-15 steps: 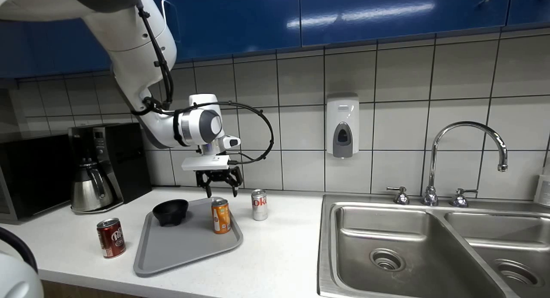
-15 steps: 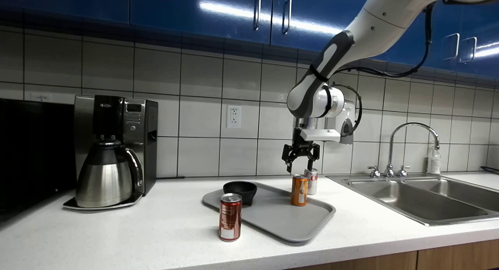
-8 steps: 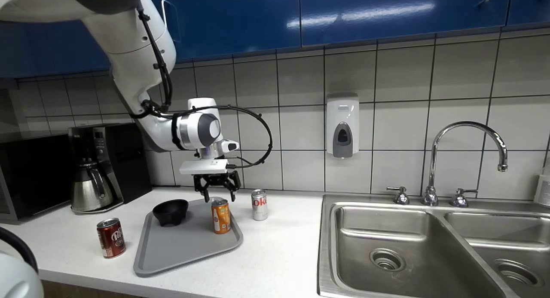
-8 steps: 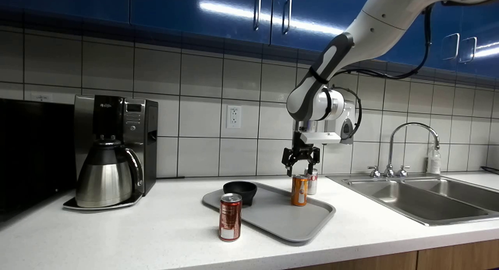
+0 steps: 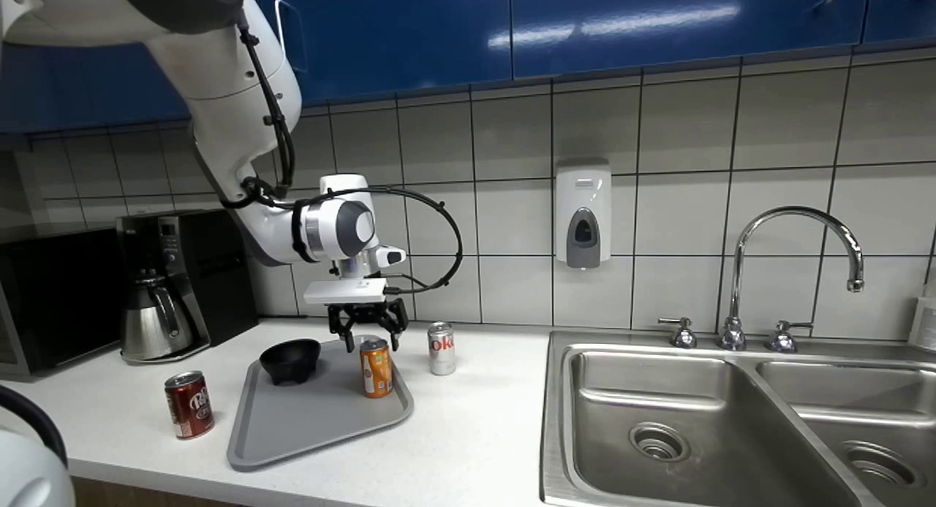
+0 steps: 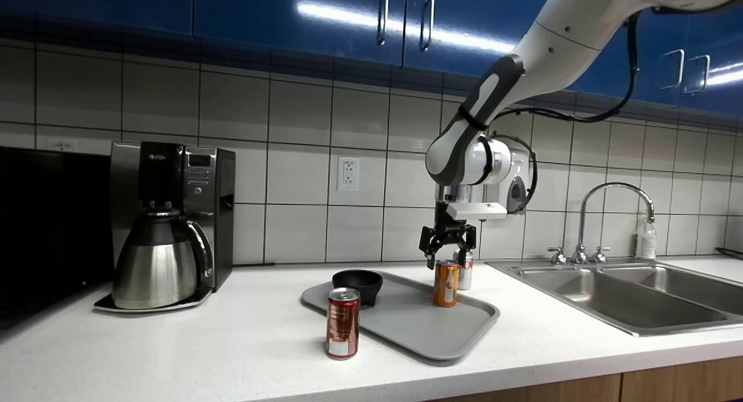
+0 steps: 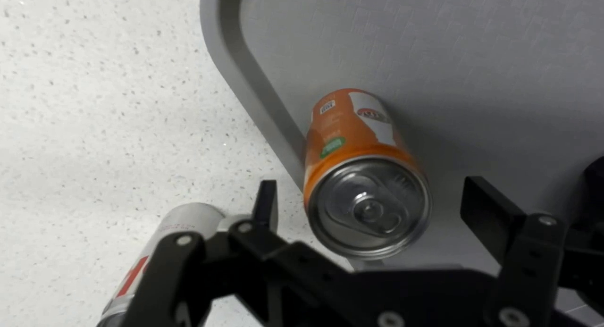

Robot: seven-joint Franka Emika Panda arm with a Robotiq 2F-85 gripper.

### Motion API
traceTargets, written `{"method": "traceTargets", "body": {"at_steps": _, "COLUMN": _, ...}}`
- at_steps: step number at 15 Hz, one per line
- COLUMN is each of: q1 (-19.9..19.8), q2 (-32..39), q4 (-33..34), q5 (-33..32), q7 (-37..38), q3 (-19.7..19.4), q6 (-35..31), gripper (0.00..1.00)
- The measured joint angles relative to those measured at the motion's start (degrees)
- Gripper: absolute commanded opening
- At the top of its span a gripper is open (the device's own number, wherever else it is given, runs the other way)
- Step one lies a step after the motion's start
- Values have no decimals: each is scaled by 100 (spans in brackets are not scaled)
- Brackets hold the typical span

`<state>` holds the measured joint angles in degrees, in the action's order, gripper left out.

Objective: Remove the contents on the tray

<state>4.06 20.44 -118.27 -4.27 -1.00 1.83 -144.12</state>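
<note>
Lower than a second ago, our gripper [image 5: 373, 344] nears the orange can [image 5: 376, 372], the only can on the tray [image 5: 314, 419], in both exterior views. In the wrist view our jaws stand wide either side of it; we judge a grasp is close.

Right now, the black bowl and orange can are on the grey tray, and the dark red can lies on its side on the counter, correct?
Not quite: the dark red can isn't on its side; it stands upright on the counter, as both exterior views show. The black bowl and orange can are on the grey tray, as you say.
</note>
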Motion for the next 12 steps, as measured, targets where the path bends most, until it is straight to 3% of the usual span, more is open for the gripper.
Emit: {"method": "traceTargets", "body": {"at_steps": 12, "q1": 124, "q2": 102, "q4": 0, "q5": 24, "q7": 120, "q3": 36, "q6": 6, "gripper": 100}}
